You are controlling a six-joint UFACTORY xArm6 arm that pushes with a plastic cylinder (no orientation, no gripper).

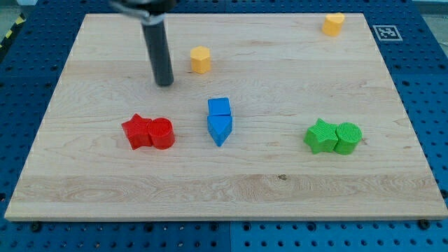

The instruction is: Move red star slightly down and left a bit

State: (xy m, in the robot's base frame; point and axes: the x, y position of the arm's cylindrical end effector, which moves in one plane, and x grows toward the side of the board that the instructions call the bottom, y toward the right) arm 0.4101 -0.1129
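Note:
The red star point(136, 131) lies on the wooden board point(224, 189) at the view's centre left. A red cylinder point(162, 133) touches its right side. My tip point(164, 84) stands above and a little to the right of the red pair, apart from both. It is left of the yellow hexagon block point(201, 59).
A blue cube point(219, 107) touches a blue triangular block point(220, 129) just below it at the centre. A green star point(320, 136) touches a green cylinder point(348, 137) at the right. A yellow heart-like block point(334, 24) sits at the top right.

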